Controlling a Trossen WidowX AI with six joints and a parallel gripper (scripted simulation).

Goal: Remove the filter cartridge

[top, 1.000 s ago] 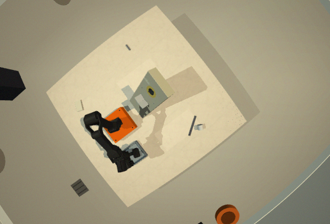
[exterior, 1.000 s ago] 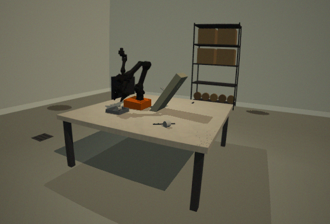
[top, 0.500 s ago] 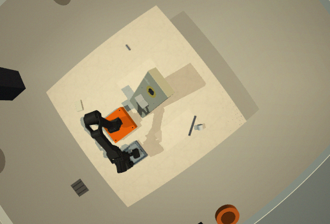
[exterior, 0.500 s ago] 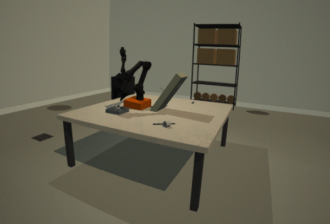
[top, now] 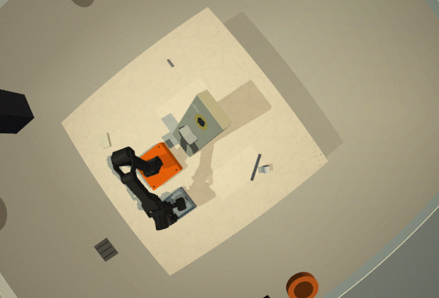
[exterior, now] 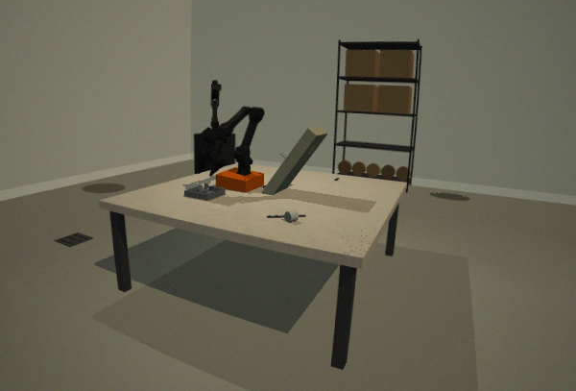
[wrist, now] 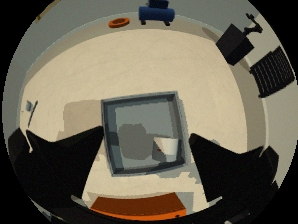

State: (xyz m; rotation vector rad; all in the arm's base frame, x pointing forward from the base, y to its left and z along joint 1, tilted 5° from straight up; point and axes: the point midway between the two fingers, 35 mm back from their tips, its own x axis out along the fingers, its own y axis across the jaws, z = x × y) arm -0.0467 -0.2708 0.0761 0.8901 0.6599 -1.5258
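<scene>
Taken left to right in the top view, a small pale block (top: 105, 140) lies near one edge of the bench (top: 146, 78) (exterior: 168, 208) (wrist: 75, 60); next comes the arm's orange base (top: 177, 170) (exterior: 228, 183) (wrist: 140, 205); then the hand (top: 177, 211) (exterior: 211, 171) (wrist: 148, 135), wide open, with nothing between its fingers, above the grey tray (top: 187, 211) (exterior: 204, 196) (wrist: 140, 96); the pale filter cartridge (exterior: 206, 188) (wrist: 166, 146) is inside that tray, near a corner; the leaning panel (top: 216, 135) (exterior: 298, 160) shows a dark, yellow-ringed opening (top: 201, 121); farther right, a dark rod (top: 256, 167) (exterior: 274, 216) (wrist: 33, 113) lies beside a whitish cylinder (top: 265, 168) (exterior: 291, 216) (wrist: 28, 105).
</scene>
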